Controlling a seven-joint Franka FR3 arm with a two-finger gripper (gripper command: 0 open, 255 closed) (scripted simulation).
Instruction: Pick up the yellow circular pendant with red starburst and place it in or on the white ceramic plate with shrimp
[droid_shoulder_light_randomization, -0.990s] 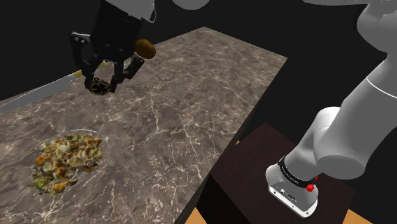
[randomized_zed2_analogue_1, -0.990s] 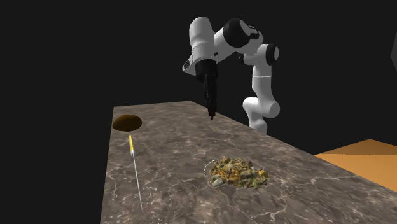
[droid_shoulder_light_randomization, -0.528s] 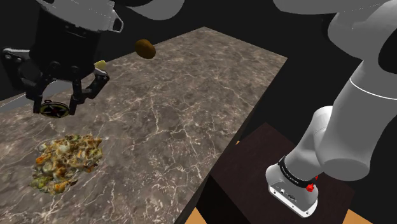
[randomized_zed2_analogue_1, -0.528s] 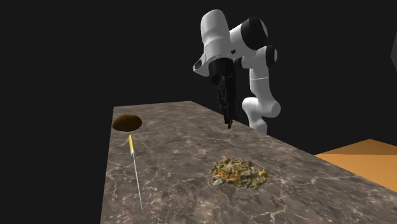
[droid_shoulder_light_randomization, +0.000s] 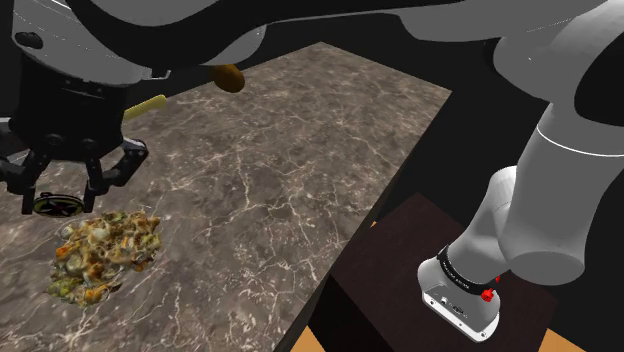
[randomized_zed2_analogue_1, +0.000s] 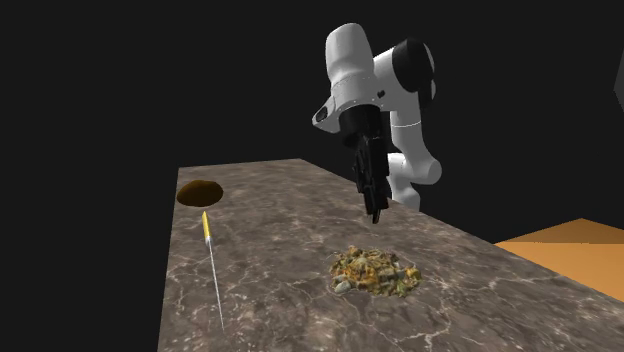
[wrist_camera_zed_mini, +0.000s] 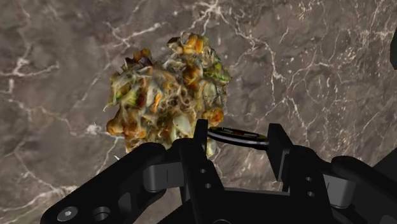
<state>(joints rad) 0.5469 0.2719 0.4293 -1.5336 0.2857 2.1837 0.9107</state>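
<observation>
1. The black gripper (droid_shoulder_light_randomization: 60, 193) hangs above the marbled countertop (droid_shoulder_light_randomization: 300, 150). Its two fingers pinch a thin round pendant (droid_shoulder_light_randomization: 56, 205), which looks dark with a yellowish ring.
2. In the wrist view the pendant (wrist_camera_zed_mini: 233, 134) is seen edge-on. It stands on edge like a coin and spans the gap between the two fingertips (wrist_camera_zed_mini: 201, 129), upright above the counter.
3. The plate (droid_shoulder_light_randomization: 62, 234), heaped with shrimp and greens (droid_shoulder_light_randomization: 100, 250), sits on the counter just beside and below the gripper. In the shoulder view it lies toward the lower right of the pendant.
4. In the second exterior view the gripper (randomized_zed2_analogue_1: 376, 212) hovers clear of the heap, over the plate's far side.
5. Judgement: the pendant is not yet centred over the plate. A short sideways shift toward the heap and a descent come before release.
</observation>
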